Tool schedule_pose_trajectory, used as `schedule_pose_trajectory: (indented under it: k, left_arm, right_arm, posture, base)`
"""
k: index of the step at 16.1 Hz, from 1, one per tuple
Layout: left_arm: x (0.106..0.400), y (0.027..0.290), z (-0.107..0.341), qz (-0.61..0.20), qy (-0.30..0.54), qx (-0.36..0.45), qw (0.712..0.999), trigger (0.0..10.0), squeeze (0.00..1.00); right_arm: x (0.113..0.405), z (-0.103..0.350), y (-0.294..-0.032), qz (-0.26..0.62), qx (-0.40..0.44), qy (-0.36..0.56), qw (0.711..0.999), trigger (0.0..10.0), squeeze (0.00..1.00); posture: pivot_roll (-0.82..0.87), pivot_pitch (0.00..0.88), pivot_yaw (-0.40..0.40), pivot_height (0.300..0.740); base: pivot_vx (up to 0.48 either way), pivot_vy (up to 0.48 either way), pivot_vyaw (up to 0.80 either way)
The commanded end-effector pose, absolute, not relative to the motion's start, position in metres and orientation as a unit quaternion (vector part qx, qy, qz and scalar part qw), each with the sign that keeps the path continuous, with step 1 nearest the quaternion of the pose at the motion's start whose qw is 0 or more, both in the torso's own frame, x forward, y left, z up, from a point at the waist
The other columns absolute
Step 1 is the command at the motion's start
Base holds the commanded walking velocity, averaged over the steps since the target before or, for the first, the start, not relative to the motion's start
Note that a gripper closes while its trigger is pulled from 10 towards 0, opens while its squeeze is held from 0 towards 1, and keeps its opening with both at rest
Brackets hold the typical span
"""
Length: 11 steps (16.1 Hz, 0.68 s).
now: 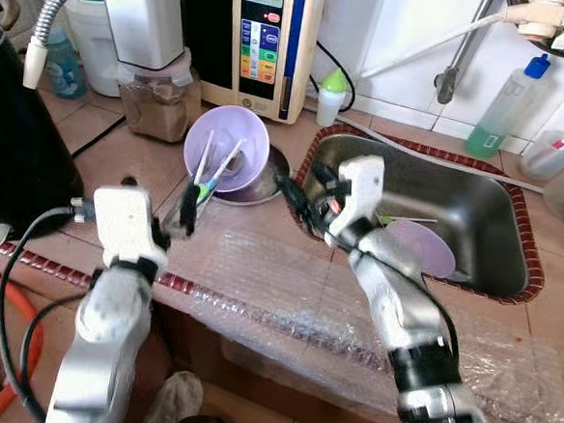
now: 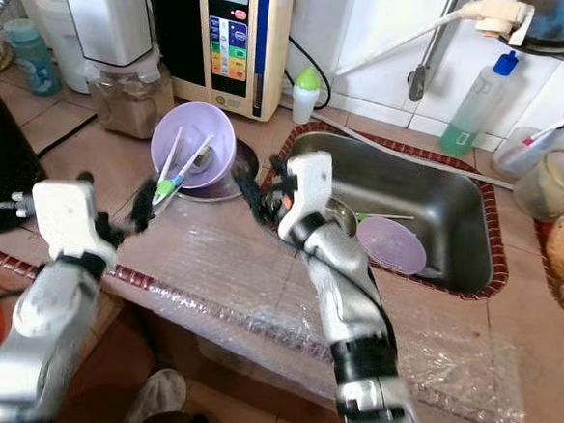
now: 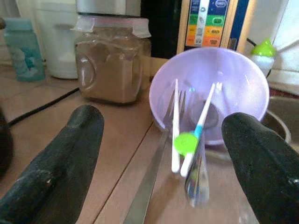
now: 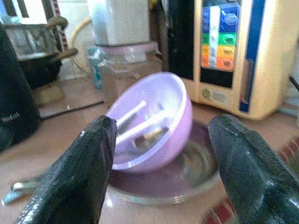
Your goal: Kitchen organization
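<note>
On the tiled countertop [image 1: 122,152], just beside the left rim of the stainless-steel sink [image 1: 475,220], a glossy lilac plastic bowl [image 1: 226,148] lies tipped on its side in a shallow metal dish [image 1: 255,185], its round mouth facing the counter's front edge. Several utensils [image 1: 212,173] lean out of it: two slim white handles, one carrying a round green tab, and a steel fork [image 3: 154,172] whose flat handle runs down onto the counter. The left gripper [image 1: 187,210] hovers just in front of these handles, its two blunt black fingers [image 3: 51,163] spread wide with nothing between them. The right gripper [image 1: 297,205] sits at the sink's left rim, aimed at the bowl, fingers [image 4: 79,168] likewise parted and empty. A sheet of crinkled bubble wrap [image 1: 287,280] covers the counter's front edge below both grippers. Inside the sink basin lies a flat lilac plate [image 1: 423,248]. Behind the bowl stand a clear square jar of brown powder [image 1: 156,101] and a cream appliance with coloured buttons [image 1: 263,41].
</note>
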State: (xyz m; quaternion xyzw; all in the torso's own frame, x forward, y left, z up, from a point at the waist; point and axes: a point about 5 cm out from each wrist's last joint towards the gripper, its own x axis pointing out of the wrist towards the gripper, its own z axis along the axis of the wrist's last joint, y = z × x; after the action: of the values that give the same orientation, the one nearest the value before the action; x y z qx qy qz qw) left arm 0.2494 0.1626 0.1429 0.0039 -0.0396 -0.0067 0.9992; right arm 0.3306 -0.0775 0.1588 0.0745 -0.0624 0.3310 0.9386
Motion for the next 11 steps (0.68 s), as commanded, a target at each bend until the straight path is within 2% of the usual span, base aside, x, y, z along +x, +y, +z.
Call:
schedule_pose_trajectory:
  k: [1,2,3,5,7,11]
  left_arm:
    - [0.246,0.16,0.148,-0.015,-0.049,0.016,0.999,10.0,0.0]
    - [0.245,0.16,0.147,-0.016,-0.047,0.018,0.999,10.0,0.0]
    - [0.23,0.161,0.142,-0.029,-0.032,0.037,0.998,10.0,0.0]
    - [0.213,0.158,0.139,-0.055,-0.012,0.056,0.997,10.0,0.0]
    - [0.194,0.156,0.133,-0.078,0.016,0.078,0.994,10.0,0.0]
    - [0.175,0.154,0.133,-0.091,0.038,0.094,0.991,10.0,0.0]
  right_arm:
    - [0.333,0.163,-0.075,0.337,0.076,-0.073,0.936,10.0,0.0]
    - [0.334,0.164,-0.073,0.339,0.075,-0.074,0.935,10.0,0.0]
    - [0.345,0.169,-0.056,0.352,0.056,-0.079,0.931,10.0,0.0]
    - [0.354,0.173,-0.046,0.354,0.032,-0.082,0.931,10.0,0.0]
    - [0.362,0.175,-0.041,0.341,0.018,-0.077,0.937,10.0,0.0]
    - [0.377,0.173,-0.038,0.281,-0.002,-0.054,0.958,10.0,0.0]
  posture:
    - [0.17,0.0,-0.035,0.74]
    - [0.17,0.0,-0.035,0.74]
    - [0.24,0.027,-0.053,0.74]
    - [0.29,0.059,-0.065,0.74]
    - [0.33,0.096,-0.073,0.74]
    - [0.37,0.135,-0.085,0.74]
  base:
    - [0.0,0.0,0.0]
    - [0.0,0.0,0.0]
    - [0.0,0.0,0.0]
    - [0.0,0.0,0.0]
    - [0.0,0.0,0.0]
    - [0.0,0.0,0.0]
